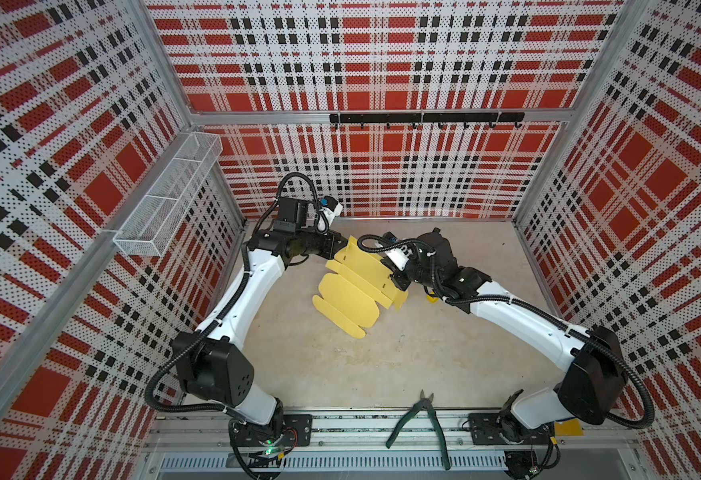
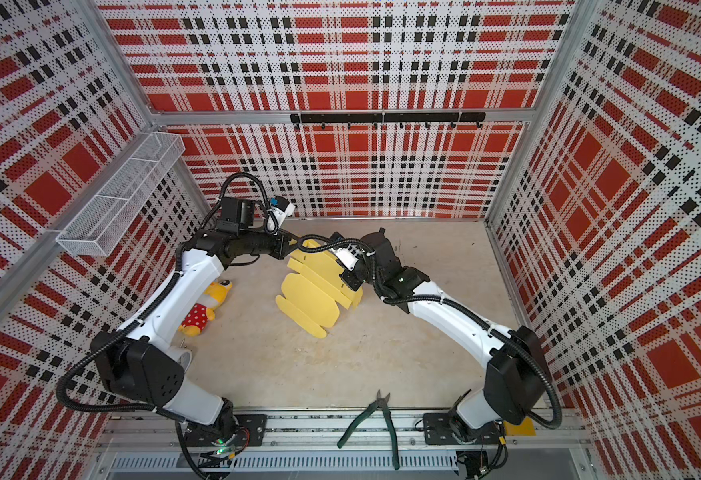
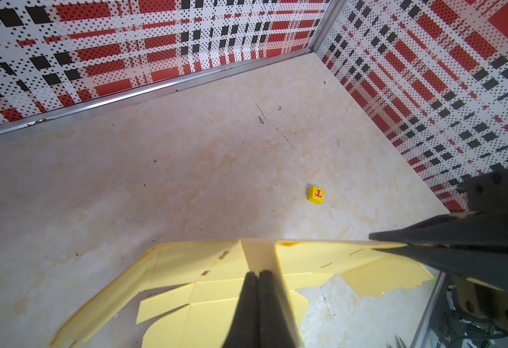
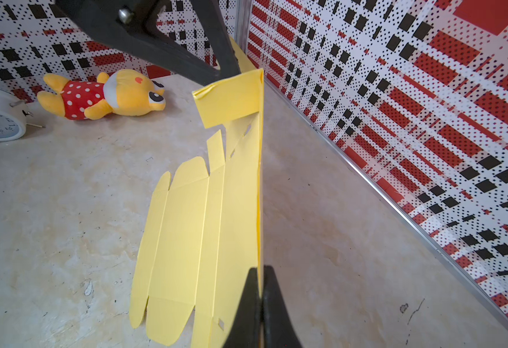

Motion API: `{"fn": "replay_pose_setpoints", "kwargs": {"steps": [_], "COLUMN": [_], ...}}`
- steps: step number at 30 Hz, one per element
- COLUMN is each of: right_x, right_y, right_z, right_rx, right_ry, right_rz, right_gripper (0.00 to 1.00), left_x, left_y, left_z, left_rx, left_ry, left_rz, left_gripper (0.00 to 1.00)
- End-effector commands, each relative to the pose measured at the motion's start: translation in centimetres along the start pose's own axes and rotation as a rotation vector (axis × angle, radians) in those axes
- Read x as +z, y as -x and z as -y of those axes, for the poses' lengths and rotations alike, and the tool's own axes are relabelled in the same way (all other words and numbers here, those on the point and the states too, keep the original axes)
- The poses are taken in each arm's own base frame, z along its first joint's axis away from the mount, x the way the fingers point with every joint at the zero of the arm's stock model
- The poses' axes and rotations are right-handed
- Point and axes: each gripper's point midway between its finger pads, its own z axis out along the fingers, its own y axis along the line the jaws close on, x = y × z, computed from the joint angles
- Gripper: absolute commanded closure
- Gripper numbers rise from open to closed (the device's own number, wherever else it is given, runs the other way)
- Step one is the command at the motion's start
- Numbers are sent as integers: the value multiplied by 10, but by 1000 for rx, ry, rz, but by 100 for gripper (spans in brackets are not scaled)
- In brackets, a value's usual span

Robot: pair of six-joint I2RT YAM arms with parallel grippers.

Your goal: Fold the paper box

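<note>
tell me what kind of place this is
Likely a robot data-collection cell: plaid-printed perforated wall panels box in a beige stone-look tabletop, and two white-and-black arms are mounted on an aluminium rail.

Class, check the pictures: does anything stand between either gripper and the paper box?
Nothing visible does. The left gripper and right gripper are each shut on the raised side of the paper box; the plush toy and yellow cube lie apart.

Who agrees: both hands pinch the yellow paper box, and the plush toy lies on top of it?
The left hand and right hand do pinch the paper box, but the plush toy lies on the table, apart from it; the right wrist view shows this.
</note>
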Motion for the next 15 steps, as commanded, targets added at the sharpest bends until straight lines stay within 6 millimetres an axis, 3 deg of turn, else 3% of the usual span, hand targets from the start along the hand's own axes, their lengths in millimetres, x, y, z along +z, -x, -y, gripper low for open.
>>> {"fn": "replay_pose_setpoints", "kwargs": {"steps": [1, 6, 15], "right_x": [0, 7, 6], "right_y": [24, 23, 27], "right_z": [9, 5, -6], "right_rx": [6, 27, 23], "right_ry": [-40, -16, 27], "right_rz": [64, 63, 93], "right_gripper": [100, 100, 100], "left_x": [-9, -5, 3], "left_y": [7, 5, 3], "left_z": [13, 22, 21], "left_rx": [-1, 7, -16], "left_ry": [-47, -76, -83], "left_rz": [41, 36, 38], "left_gripper": [100, 100, 100]}}
